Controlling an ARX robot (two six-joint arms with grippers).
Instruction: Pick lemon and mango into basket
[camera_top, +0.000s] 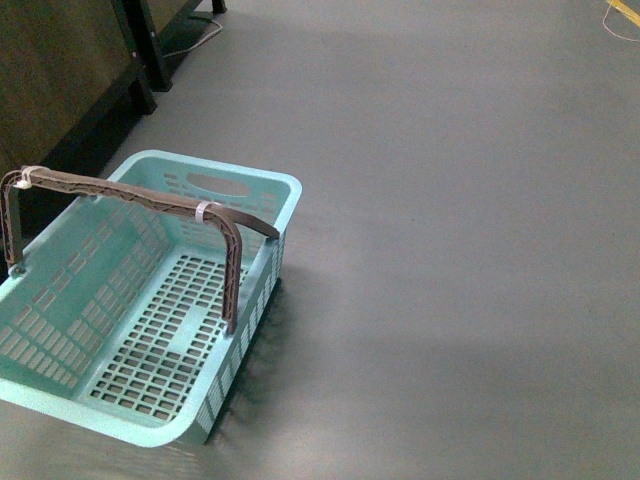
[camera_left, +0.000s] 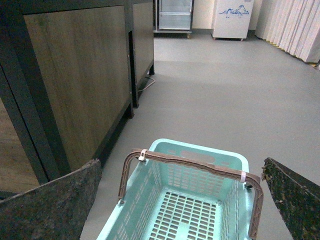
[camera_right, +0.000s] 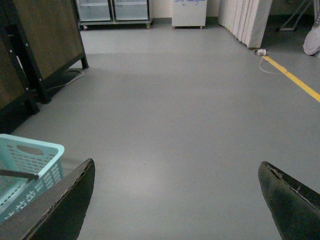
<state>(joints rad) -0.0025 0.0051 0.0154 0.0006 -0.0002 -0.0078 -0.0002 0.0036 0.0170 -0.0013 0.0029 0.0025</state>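
The aqua basket (camera_top: 60, 400) stands on the grey floor at the lower left of the front view, with nothing in it and its brown arched handle (camera_top: 140, 198) upright. My left gripper (camera_left: 182, 172) hangs open above the basket (camera_left: 235, 165), its dark fingers (camera_left: 50, 205) spread wide on either side. My right gripper (camera_right: 177, 172) is open over bare floor, with a corner of the basket (camera_right: 30, 150) just beside one finger (camera_right: 60, 207). The lemon and the mango are out of view. Neither arm shows in the front view.
A dark wooden cabinet (camera_top: 50, 80) on black legs stands just beyond the basket. More cabinets (camera_left: 75, 75), a white unit (camera_left: 232, 17) and curtains (camera_left: 295, 27) line the far walls. A yellow floor line (camera_right: 295, 80) runs along one side, with a cable near it.
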